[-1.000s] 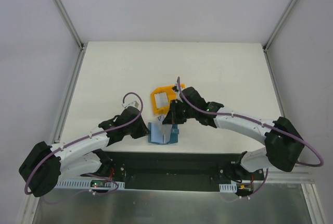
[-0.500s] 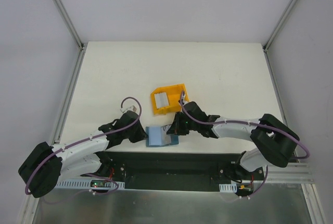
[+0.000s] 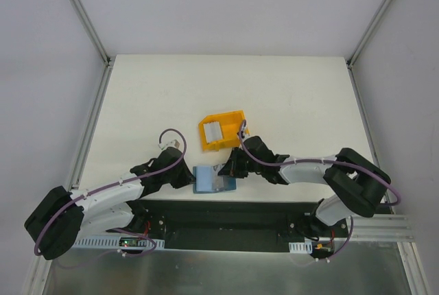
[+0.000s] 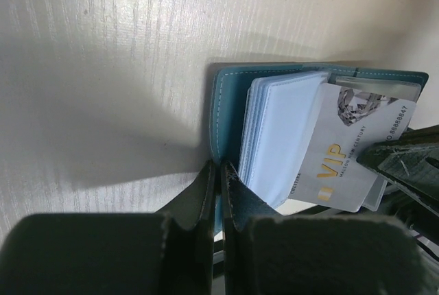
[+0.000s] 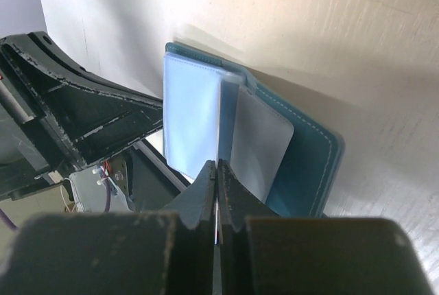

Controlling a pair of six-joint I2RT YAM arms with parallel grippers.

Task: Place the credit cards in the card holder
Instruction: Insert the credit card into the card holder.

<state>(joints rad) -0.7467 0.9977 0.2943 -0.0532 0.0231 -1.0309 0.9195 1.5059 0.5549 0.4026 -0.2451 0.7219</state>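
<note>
Both grippers pinch shut: the left gripper (image 4: 219, 171) steadies the card holder (image 4: 223, 103) so the right gripper (image 5: 217, 168) can insert its credit card (image 4: 346, 151).

Both arms low, bent inward; left hand (image 3: 188, 177) and right hand (image 3: 230, 166) (nearly facing) tightly shut.

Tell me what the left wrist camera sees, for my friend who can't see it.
A grey VIP credit card lies tilted on the open teal card holder on the white table. The shut left gripper pinches the holder's edge.
</note>
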